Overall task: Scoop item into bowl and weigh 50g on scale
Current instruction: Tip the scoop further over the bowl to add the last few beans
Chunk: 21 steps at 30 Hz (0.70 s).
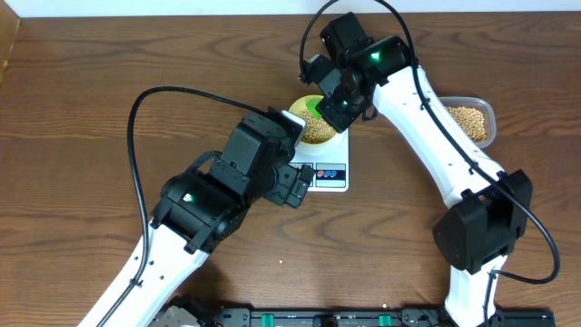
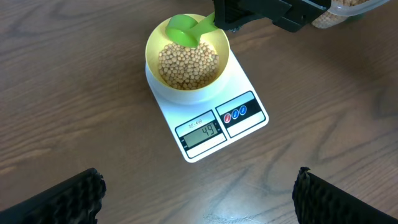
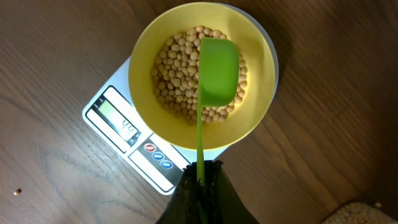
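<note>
The pale yellow bowl (image 2: 152, 43) stands on the white scale (image 2: 245, 78), whose display (image 2: 202, 132) reads 49. Tan beans (image 2: 188, 65) fill the bowl's bottom. My right gripper (image 3: 200, 180) is shut on the thin handle of a green scoop (image 3: 217, 68), whose head hangs over the beans (image 3: 177, 68) inside the bowl (image 3: 143, 56); I see no beans on it. My left gripper (image 2: 199, 199) is open at the left side of the scale, its fingers (image 2: 68, 199) far apart with nothing between them. From overhead, both grippers flank the scale (image 1: 331, 173).
A clear plastic tub (image 1: 472, 123) of more beans sits at the right, behind the right arm. One stray bean (image 1: 280, 263) lies on the wooden table in front of the scale. The arms' black cables arc above the table.
</note>
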{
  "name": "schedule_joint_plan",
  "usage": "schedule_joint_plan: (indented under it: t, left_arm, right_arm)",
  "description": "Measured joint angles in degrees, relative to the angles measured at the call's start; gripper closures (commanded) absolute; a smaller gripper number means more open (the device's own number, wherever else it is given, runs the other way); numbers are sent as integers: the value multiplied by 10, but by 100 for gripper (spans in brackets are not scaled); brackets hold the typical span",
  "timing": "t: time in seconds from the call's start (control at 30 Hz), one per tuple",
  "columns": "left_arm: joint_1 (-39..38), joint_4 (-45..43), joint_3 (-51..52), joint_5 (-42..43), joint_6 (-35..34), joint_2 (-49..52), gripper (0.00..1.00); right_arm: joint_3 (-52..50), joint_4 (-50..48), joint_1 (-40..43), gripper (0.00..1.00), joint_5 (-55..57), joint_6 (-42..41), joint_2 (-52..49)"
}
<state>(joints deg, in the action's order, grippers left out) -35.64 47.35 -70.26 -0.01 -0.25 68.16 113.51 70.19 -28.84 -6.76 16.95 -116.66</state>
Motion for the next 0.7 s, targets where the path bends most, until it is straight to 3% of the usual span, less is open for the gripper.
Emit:
schedule_joint_plan:
  t: [0.7]
  left_arm:
    - [0, 0, 0, 0, 0, 0, 1]
  right_arm:
    - [0, 3, 0, 99, 29, 2, 9]
